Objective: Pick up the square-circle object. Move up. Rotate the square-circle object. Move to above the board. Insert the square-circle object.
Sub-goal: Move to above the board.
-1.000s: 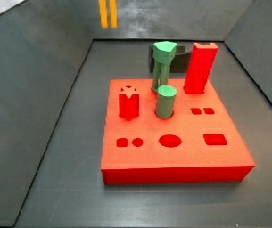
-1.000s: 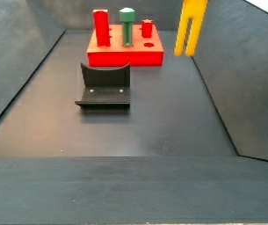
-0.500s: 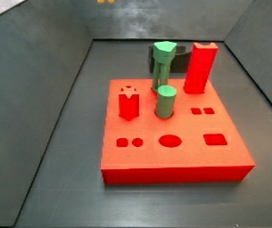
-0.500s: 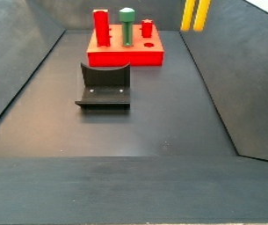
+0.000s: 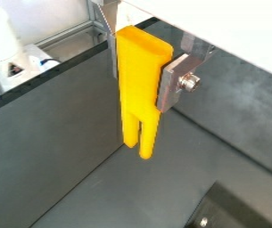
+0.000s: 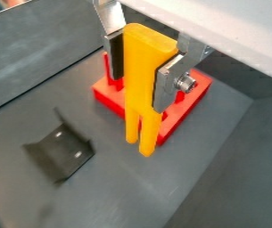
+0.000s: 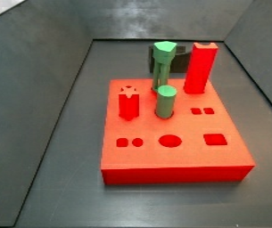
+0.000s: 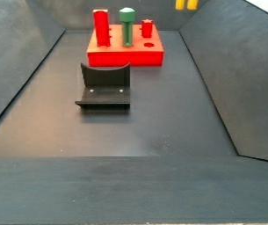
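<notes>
Silver fingers (image 5: 174,80) of the hand (image 6: 144,64) are clamping the square-circle object (image 5: 142,85) by its solid end, its two prongs hanging down high over the dark floor (image 8: 124,132). In a side view only the prong tips (image 8: 188,4) are showing, near the board (image 8: 124,53), which is sitting at the floor's far end, past the fixture (image 8: 103,86).

You only get the prong tips of the square-circle object (image 8: 188,4) in a side view; the frame edge cuts off the rest, and the gripper (image 6: 146,64) holding it up there isn't in either side view. In both wrist views its fingers are in view. In the second one the board (image 6: 171,114) sits partly hidden behind the peg.
</notes>
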